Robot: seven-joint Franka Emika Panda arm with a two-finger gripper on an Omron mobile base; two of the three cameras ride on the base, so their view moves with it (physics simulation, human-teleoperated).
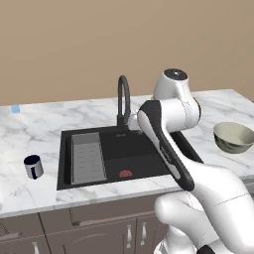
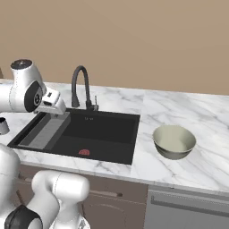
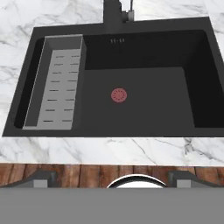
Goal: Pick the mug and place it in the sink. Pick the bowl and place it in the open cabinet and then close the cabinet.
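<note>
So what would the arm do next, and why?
Probably swing its tool left toward the mug. The mug stands on the counter left of the sink, whose basin holds nothing, and the tool hangs over the sink, holding nothing.

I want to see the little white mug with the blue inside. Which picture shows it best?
The left base view: the small white-grey mug with the dark navy inside sits whole on the marble counter, left of the black sink. The right base view catches only a sliver.

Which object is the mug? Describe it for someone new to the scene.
Find the large black rectangular sink set in the white marble counter. On the side next to its grey ribbed drain tray stands the small white-grey cylindrical mug with a dark navy inside, far smaller than the wide cream-green bowl opposite.
</note>
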